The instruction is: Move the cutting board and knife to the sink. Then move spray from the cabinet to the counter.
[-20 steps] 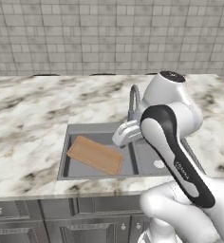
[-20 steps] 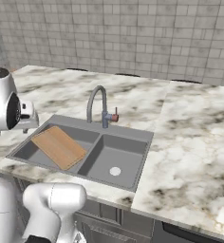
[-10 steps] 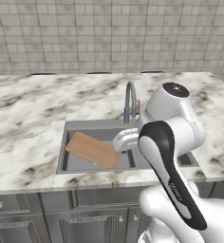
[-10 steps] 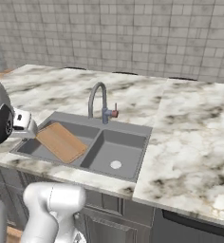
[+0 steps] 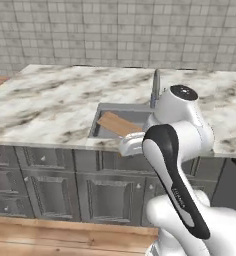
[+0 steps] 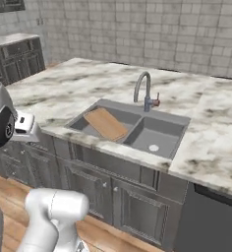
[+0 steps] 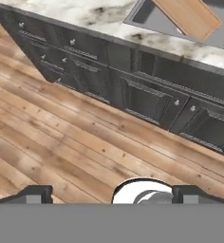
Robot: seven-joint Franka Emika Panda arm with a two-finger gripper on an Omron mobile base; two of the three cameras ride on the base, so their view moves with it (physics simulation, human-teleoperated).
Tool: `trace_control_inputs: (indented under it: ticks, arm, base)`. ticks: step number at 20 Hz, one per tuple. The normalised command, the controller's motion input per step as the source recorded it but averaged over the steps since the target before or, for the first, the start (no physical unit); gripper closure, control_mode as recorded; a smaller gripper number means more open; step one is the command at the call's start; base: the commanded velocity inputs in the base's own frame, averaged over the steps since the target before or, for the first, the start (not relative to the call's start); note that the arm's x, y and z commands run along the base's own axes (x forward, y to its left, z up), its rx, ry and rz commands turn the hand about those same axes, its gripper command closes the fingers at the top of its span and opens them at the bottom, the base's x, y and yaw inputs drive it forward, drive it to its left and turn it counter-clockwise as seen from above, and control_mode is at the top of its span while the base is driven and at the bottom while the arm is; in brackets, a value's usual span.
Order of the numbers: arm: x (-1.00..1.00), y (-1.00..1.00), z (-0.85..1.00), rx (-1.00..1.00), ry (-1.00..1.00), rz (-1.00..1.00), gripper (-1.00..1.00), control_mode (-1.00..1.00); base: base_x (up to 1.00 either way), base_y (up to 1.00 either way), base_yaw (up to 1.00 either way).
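Board in the sink, arm held off the tabletop

The board (image 6: 106, 124) lay tilted in the left basin of the sink (image 6: 159, 129), leaning on its wall; the right basin held only the round drain (image 6: 154, 147). In the left base view the arm (image 5: 176, 150) hid the right part of the sink, but most of the faucet (image 6: 144, 88) showed. The gripper (image 7: 112, 194) pointed at the wooden floor (image 7: 61, 152) before the lower cabinets (image 7: 147, 102), jaws wide apart and holding nothing. The knife could not be made out.
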Motion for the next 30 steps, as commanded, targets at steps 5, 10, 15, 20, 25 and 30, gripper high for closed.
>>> trace_control_inputs:
  ticks: [5,10,15,20,25,30]
  arm:
    - [0.0,0.0,0.0,0.0,0.0,0.0,-1.0,1.0]
    - [0.0,0.0,0.0,0.0,0.0,0.0,-1.0,1.0]
    - [0.0,0.0,0.0,0.0,0.0,0.0,-1.0,1.0]
    - [0.0,0.0,0.0,0.0,0.0,0.0,-1.0,1.0]
    - [0.0,0.0,0.0,0.0,0.0,0.0,-1.0,1.0]
    - [0.0,0.0,0.0,0.0,0.0,0.0,-1.0,1.0]
  base:
    - [-0.11,0.33,0.97]
    - [0.0,0.21,0.99]
    - [0.52,0.02,0.83]
    - [1.0,0.0,0.4]
    - [1.0,0.0,0.19]
    - [1.0,-0.03,0.14]
